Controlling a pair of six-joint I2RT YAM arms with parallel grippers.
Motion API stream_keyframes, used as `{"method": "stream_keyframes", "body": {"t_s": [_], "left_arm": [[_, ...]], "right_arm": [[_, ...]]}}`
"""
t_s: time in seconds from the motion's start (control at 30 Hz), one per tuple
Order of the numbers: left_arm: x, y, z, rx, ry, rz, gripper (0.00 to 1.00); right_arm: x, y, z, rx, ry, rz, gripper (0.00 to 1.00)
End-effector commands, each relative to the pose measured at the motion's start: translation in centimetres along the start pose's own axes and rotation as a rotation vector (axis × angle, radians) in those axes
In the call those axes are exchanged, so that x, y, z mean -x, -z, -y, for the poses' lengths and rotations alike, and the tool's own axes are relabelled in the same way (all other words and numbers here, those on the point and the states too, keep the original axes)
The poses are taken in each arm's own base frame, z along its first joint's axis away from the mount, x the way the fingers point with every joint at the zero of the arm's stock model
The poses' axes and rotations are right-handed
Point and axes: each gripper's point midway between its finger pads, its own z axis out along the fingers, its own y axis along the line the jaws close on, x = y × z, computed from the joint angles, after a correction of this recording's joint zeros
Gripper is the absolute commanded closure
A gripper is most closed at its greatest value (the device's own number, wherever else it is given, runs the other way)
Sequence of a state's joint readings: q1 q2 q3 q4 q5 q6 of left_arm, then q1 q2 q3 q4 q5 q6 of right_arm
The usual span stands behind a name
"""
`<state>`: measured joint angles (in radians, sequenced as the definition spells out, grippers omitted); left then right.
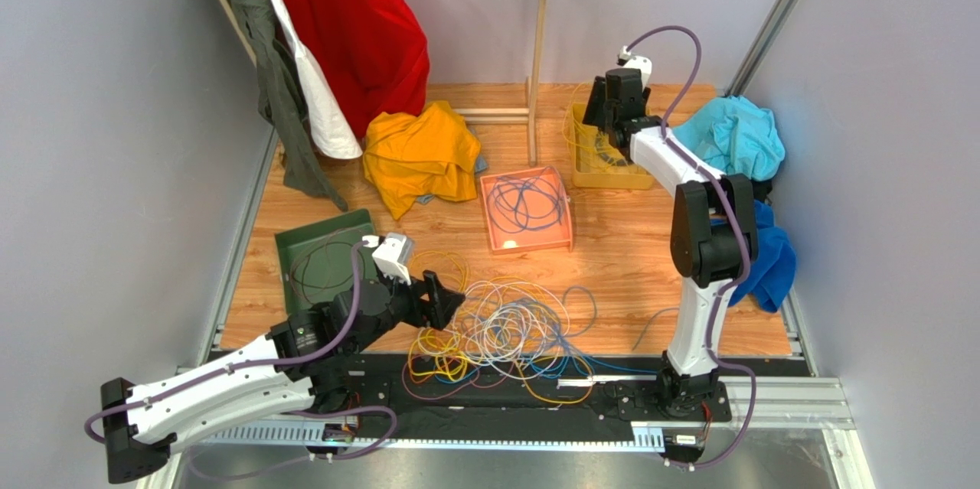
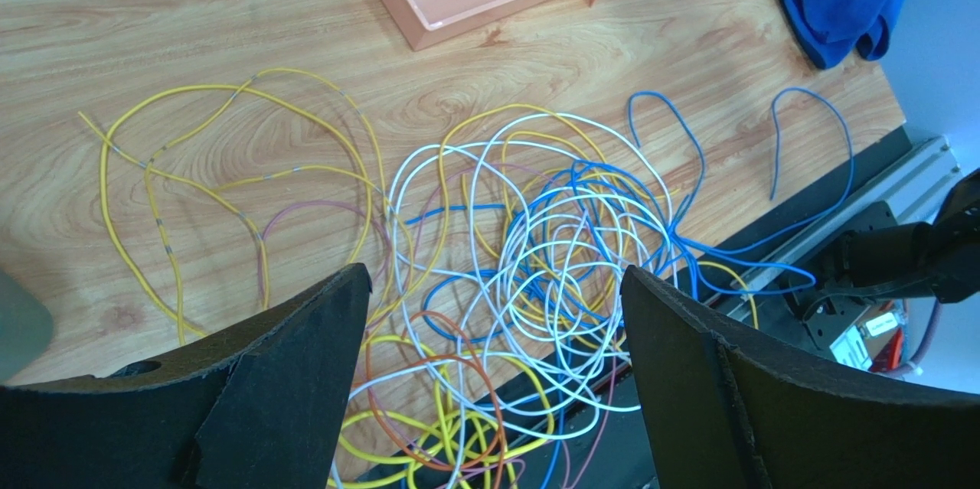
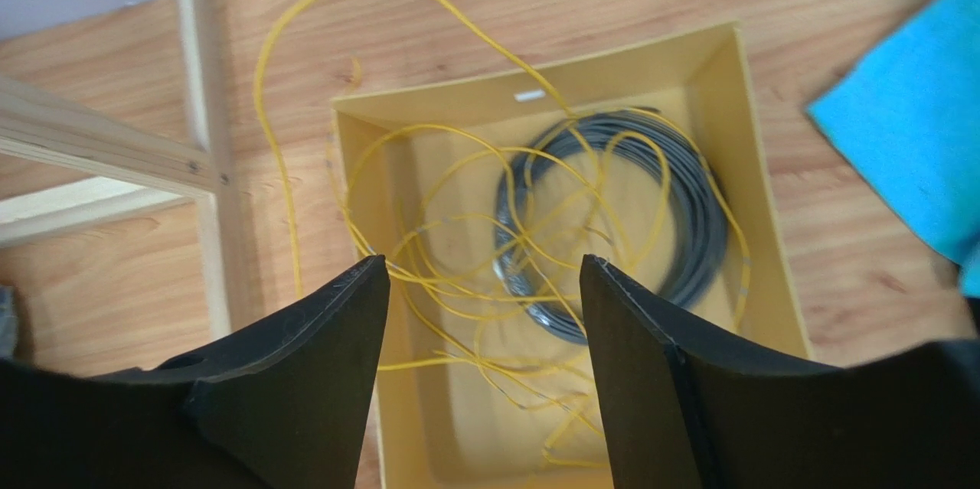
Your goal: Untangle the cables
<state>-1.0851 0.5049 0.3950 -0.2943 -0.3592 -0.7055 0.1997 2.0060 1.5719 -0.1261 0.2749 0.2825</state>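
Yellow, white, blue and orange cables [image 1: 506, 334] lay knotted in one heap at the near edge of the table [image 1: 621, 271], with loose yellow and blue loops trailing off either side. Left gripper [image 2: 495, 277] hung right above the heap, jaws wide, holding nothing. Further back on the left: green tray [image 1: 293, 248] with a black cable [image 1: 322, 273] in it. Mid-table: orange tray [image 1: 529, 246] with a blue cable [image 1: 523, 202]. Far right: right gripper [image 3: 483, 265] over the yellow bin [image 3: 736, 168], fingers spread, empty. A yellow cable [image 3: 460, 225] and a dark grey coil [image 3: 690, 214] sat inside, one yellow loop spilling over the rim onto the wood. Step looked like sorting by colour, with most of the heap left. Next move probably needs the right arm to move to the yellow loop hanging over the bin's left rim and pinch it.
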Motion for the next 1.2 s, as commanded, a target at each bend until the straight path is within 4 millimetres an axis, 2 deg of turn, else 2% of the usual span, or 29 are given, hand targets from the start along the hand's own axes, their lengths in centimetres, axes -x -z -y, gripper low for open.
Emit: {"method": "stream_keyframes", "body": {"t_s": [0.0,0.03,0.07,0.1,0.13,0.23,0.27,0.33,0.57,0.63,0.67,0.73,0.77,0.8,0.83,0.9,0.97,1.17], "left_arm": [[0.5,0.3,0.7,-0.033,0.030,0.016,0.11],[0.6,0.4,0.7,-0.034,0.031,0.019,0.11],[0.5,0.4,0.6,-0.031,0.030,0.019,0.11],[0.5,0.4,0.6,-0.028,0.031,0.019,0.11],[0.6,0.5,0.6,-0.031,0.031,0.021,0.11],[0.6,0.7,0.8,-0.040,0.033,0.014,0.11],[0.5,0.8,0.7,-0.040,0.031,0.010,0.12],[0.4,1.0,0.8,-0.048,0.042,0.005,0.12],[-0.4,0.9,0.9,-0.070,0.075,-0.007,0.13],[-0.5,0.7,0.9,-0.067,0.073,-0.009,0.13],[-0.5,0.7,1.0,-0.069,0.071,-0.010,0.13],[-0.5,0.4,1.1,-0.067,0.061,-0.014,0.13],[-0.4,0.3,1.2,-0.065,0.055,-0.016,0.13],[-0.5,0.0,1.2,-0.058,0.046,-0.025,0.13],[-0.5,-0.1,1.2,-0.056,0.037,-0.028,0.13],[-0.7,-0.3,1.2,-0.044,0.025,-0.040,0.13],[-0.7,-0.5,1.2,-0.041,0.017,-0.044,0.12],[-1.4,-1.2,0.9,-0.031,0.014,-0.049,0.12]], "right_arm": [[2.9,3.6,3.0,-0.120,-0.004,0.027,0.34],[3.8,4.8,3.4,-0.122,-0.029,0.049,0.34],[3.5,5.3,4.1,-0.129,-0.058,0.051,0.34],[1.7,5.6,4.7,-0.139,-0.079,0.028,0.34],[3.1,7.0,4.8,-0.128,-0.109,0.080,0.34],[2.4,8.2,5.3,-0.131,-0.137,0.088,0.34],[3.1,8.9,5.0,-0.102,-0.143,0.108,0.35],[3.0,9.2,4.2,-0.051,-0.141,0.111,0.36],[2.8,9.7,-2.0,0.146,-0.011,0.075,0.39],[1.8,9.0,-3.6,0.201,0.028,0.044,0.41],[2.3,8.9,-4.8,0.217,0.062,0.048,0.42],[-0.1,7.2,-5.1,0.180,0.129,-0.021,0.41],[-0.4,6.8,-5.7,0.176,0.179,-0.027,0.42],[0.0,6.4,-5.8,0.158,0.189,-0.019,0.42],[-1.5,5.1,-5.6,0.131,0.209,-0.049,0.42],[-1.5,4.2,-5.5,0.116,0.220,-0.048,0.42],[-2.9,2.9,-5.3,0.100,0.240,-0.076,0.42],[-4.9,1.5,-5.4,0.100,0.221,-0.107,0.42]]}}
